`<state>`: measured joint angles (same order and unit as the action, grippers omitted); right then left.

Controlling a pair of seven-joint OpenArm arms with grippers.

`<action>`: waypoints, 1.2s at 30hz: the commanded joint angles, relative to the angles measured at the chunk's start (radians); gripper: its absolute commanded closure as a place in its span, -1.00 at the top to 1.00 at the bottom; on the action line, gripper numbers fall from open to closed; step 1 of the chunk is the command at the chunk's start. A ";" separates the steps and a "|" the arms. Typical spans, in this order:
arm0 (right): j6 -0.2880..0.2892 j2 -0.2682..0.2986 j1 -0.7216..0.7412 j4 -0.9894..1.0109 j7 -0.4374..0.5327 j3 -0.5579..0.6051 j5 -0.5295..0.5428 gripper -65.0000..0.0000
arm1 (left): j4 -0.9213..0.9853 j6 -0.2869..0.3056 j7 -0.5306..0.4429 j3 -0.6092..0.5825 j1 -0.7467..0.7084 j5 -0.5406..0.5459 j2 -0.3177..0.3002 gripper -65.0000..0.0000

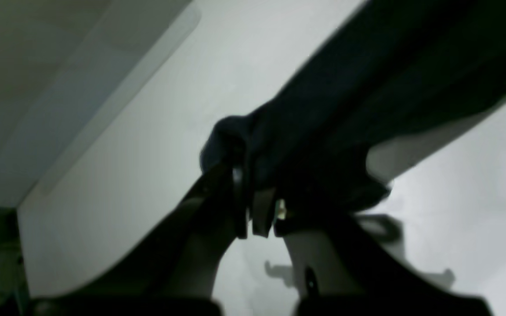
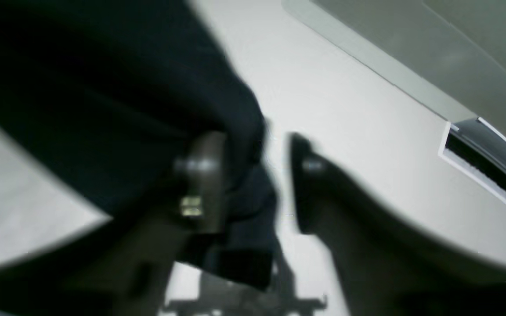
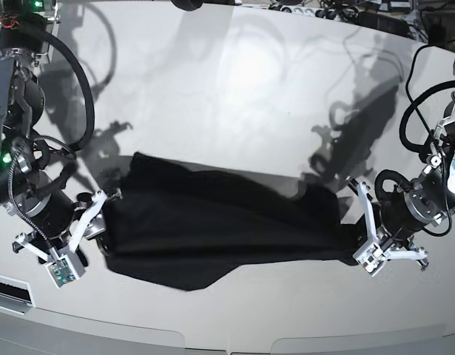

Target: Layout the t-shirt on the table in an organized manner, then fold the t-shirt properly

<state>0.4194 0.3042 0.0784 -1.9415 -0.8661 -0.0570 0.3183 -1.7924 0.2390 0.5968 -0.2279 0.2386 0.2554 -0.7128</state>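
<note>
Your right pincer, at the left of the base view, is standing with its jaws apart: in the right wrist view there is a clear strip of white between the two fingers, and the cloth is lying against the one finger only, not clamped. It is sitting right at the shirt's end, well above the bench.

The shirt is stretching across the near half of the bench as a long dark band between your two arms, sagging and rumpled along its near edge, with a fold bulging toward you left of the middle. Its far edge is running roughly straight. The right wrist view is showing it as a blurred black mass filling the upper left.

Your left pincer, at the right of the base view, is gripping the shirt's other end. In the left wrist view the jaws are pressed together on a bunched wad of cloth, and the fabric is running up and away, taut, above the bench.
</note>
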 commanded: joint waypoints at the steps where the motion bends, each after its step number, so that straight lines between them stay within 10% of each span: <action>1: -0.021 0.010 0.022 0.019 0.053 -0.008 -0.022 0.07 | -0.012 -0.009 -0.019 0.013 0.019 -0.002 -0.015 -1.00; 11: -0.042 -0.002 0.187 0.235 -0.087 -0.009 0.126 0.07 | -0.004 -0.007 -0.019 0.013 -0.032 -0.003 -0.007 -1.00; 17: 0.257 -0.011 0.175 0.127 -0.340 -0.006 0.573 0.06 | 0.015 -0.007 -0.020 0.013 -0.095 -0.011 0.004 -1.00; 20: 0.279 -0.024 0.130 0.127 -0.456 0.015 0.676 0.06 | 0.015 -0.007 -0.019 0.013 -0.111 -0.010 0.003 -1.00; 29: 0.269 -0.027 -0.035 0.235 -0.075 0.157 0.229 0.06 | 0.015 -0.095 -0.019 0.013 -0.110 -0.011 0.003 -1.00; 36: 0.047 -0.028 0.020 0.416 0.133 0.359 -0.069 0.06 | 0.015 -0.098 -0.019 0.013 -0.110 -0.010 0.004 -1.00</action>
<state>0.4538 0.2710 0.0826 -1.5093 -0.7506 0.3092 0.2337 -1.7645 0.1497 0.6006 -0.2279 0.1112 0.2470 -0.6960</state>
